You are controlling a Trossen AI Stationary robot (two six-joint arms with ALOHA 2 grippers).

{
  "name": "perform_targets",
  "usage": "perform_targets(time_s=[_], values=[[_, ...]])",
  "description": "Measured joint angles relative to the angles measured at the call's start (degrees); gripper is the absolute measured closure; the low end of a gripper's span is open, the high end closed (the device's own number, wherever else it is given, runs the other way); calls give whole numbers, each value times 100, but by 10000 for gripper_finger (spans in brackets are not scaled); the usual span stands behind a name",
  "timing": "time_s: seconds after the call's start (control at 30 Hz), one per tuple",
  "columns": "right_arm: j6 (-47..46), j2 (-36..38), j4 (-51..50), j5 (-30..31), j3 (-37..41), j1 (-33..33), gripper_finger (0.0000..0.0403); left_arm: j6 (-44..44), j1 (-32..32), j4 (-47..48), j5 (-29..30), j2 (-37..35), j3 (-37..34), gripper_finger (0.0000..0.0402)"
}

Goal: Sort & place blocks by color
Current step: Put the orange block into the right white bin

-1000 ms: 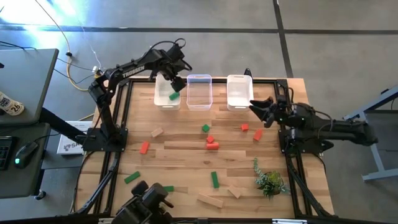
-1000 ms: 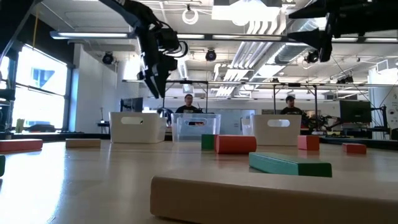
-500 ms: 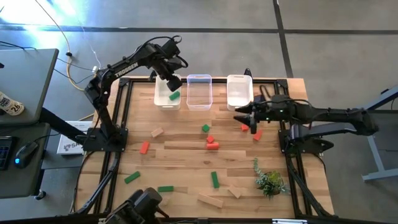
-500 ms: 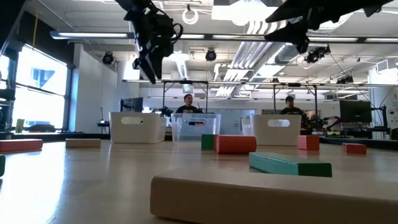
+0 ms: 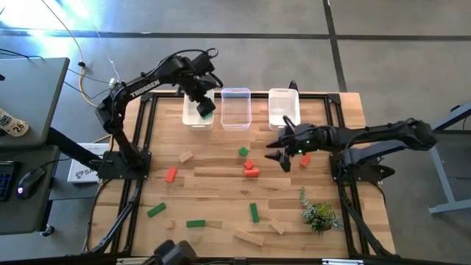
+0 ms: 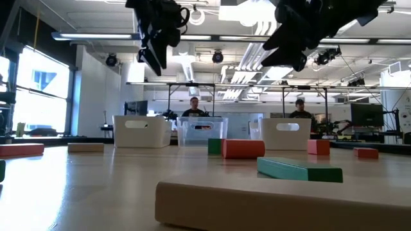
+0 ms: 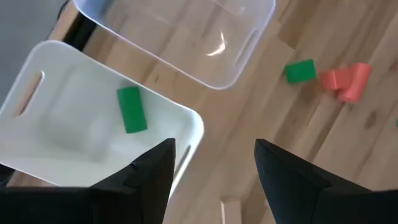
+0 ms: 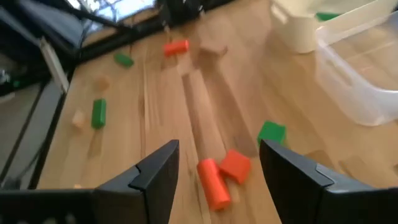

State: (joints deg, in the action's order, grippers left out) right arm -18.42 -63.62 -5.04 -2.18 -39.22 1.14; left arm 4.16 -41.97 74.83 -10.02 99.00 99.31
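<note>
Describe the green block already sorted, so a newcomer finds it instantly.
Three bins sit in a row at the table's far edge; take the white bin under the left gripper. The green block lies inside it, the only block in any bin that shows.

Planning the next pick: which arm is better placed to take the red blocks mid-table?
Probably the right: its open tool hangs near the red blocks; the left tool is over the white bin.

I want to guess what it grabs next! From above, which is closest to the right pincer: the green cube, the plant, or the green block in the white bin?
1. Green cube, just left of the right pincer.
2. Plant, near the table's front right.
3. Green block in the left white bin, back left.
</note>
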Motion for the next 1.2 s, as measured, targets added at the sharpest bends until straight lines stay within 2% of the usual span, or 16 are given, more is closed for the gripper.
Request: perform_targets(time_s=[0.13,0.23,0.33,0.57,0.83,1.2], values=[[324,-358,300,-153,0,-109,193,-156,283,86,-21,-7,-110,193],[574,-649,553,-221,0,-178,193,-349,448,67,-265,-87,-422,193],[746,-922,718,-231,0,-223,193,-529,701,-60,-265,-287,-781,193],[897,-1523,891,-280,0,-233,193,-1030,1179,-206,-42,-912,-1465,193],[1354,-2288,1241,-610,0,-233,193,-1768,1605,-291,573,-1682,-1988,193],[1550,-2989,1508,-792,0,-241,193,-2223,1703,-304,739,-2057,-2155,193]])
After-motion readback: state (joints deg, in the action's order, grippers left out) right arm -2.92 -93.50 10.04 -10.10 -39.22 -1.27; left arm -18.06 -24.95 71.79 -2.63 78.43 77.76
